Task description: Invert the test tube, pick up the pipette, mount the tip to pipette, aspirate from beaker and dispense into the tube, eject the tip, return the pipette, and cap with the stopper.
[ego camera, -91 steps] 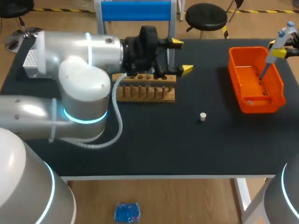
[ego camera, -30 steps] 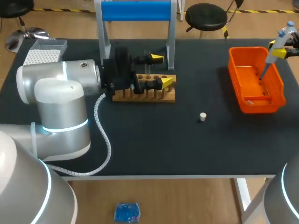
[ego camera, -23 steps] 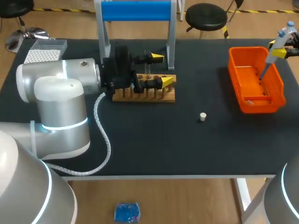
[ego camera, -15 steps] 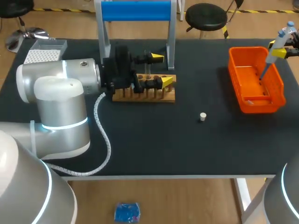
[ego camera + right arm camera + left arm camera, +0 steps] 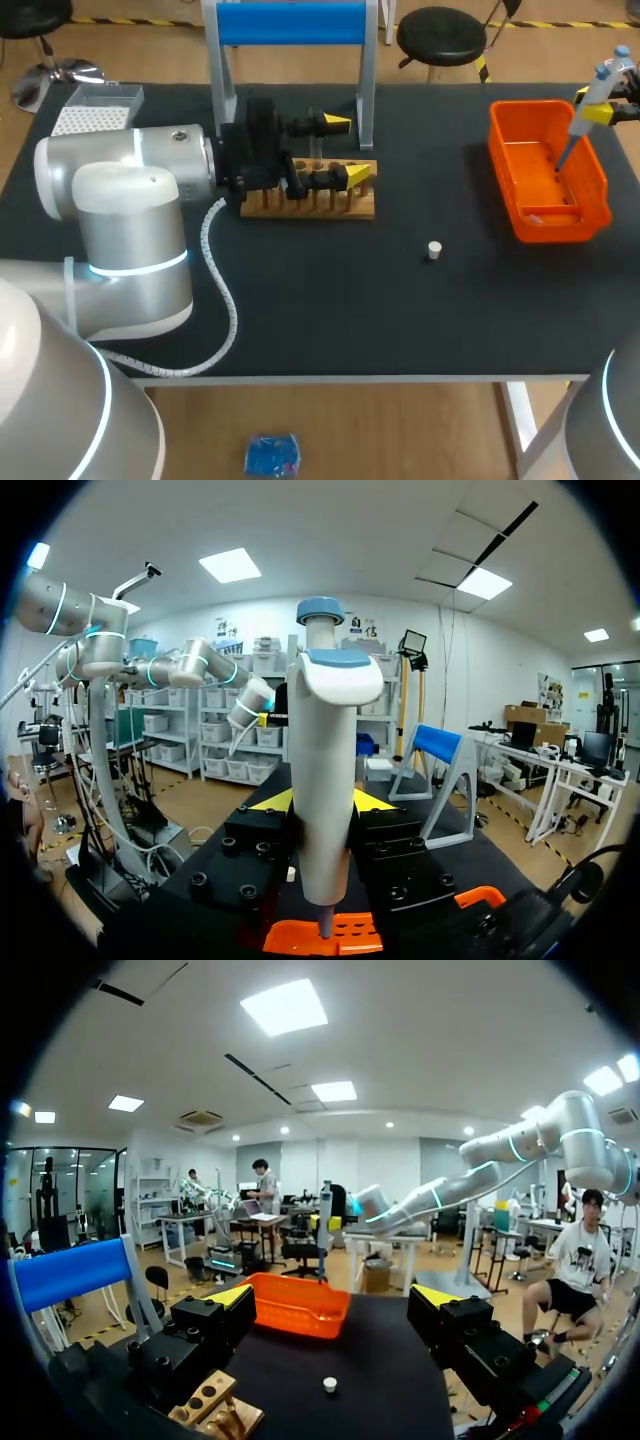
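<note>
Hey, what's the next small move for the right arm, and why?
Probably carry the pipette left now: the right gripper holds the pipette with its lower end over the orange bin, so it should move clear of it.

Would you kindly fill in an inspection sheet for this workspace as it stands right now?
Surface: black table, one stopper lying loose on it.
Job's things: pipette in the right gripper, its tip above the orange basket; wooden rack in front of the blue stand; tip box at the far left corner; beaker and test tube not made out.
Clutter: nothing seen.
Grippers: left gripper open, above the wooden rack; right gripper shut on the pipette.
Cables: white hose loops from the left arm.
Surroundings: nothing seen reaching over the table.
</note>
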Robot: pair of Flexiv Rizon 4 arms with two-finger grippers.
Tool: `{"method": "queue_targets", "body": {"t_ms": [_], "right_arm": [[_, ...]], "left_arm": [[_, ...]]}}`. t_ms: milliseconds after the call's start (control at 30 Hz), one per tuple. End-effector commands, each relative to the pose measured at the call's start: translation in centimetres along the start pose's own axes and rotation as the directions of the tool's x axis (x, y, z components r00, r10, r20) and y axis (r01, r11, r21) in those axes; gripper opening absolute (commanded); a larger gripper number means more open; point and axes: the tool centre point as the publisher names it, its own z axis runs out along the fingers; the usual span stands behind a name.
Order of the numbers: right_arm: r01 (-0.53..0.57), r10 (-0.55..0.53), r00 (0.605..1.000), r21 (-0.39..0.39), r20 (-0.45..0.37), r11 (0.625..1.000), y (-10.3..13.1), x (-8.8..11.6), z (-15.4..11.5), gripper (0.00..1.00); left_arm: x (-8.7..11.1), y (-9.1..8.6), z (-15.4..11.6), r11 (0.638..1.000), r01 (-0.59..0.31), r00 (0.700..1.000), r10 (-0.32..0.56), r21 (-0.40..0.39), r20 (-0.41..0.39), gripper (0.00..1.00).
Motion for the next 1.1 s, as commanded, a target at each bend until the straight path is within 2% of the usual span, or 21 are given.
{"method": "queue_targets", "body": {"t_ms": [33,233,300,367,433,600,800,1100], "right_arm": [[0.003,-0.003,1.000,0.038,-0.007,0.999,0.2,0.4,1.2,0.00],[-0.005,0.005,1.000,0.044,-0.013,0.999,1.5,2.0,4.7,0.00],[0.015,-0.015,1.000,0.075,0.001,0.997,1.8,2.7,5.9,0.00],[0.013,-0.012,1.000,0.059,-0.006,0.998,2.0,3.3,7.1,0.00],[0.064,-0.065,0.998,0.118,0.005,0.991,2.0,4.0,8.5,0.00],[0.107,-0.114,0.993,0.158,0.030,0.982,1.5,5.0,11.3,0.00],[0.125,-0.131,0.991,0.133,0.037,0.983,1.6,5.5,14.2,0.00],[0.129,-0.128,0.992,0.116,-0.023,0.985,1.8,5.7,18.5,0.00]], "left_arm": [[0.0,0.1,0.1,1.000,-0.001,1.000,0.001,0.002,0.003,1.00],[0.0,0.1,0.1,1.000,-0.001,1.000,0.001,0.002,0.003,1.00],[0.0,0.1,0.1,1.000,-0.001,1.000,0.001,0.002,0.003,1.00],[0.0,0.1,0.1,1.000,-0.001,1.000,0.001,0.002,0.003,1.00],[0.0,0.1,0.1,1.000,-0.001,1.000,0.001,0.002,0.003,1.00],[0.0,0.1,0.1,1.000,-0.001,1.000,0.001,0.002,0.003,1.00],[0.0,0.1,0.1,1.000,-0.001,1.000,0.001,0.002,0.003,1.00],[0.0,0.1,0.1,1.000,-0.001,1.000,0.001,0.002,0.003,1.00]]}}
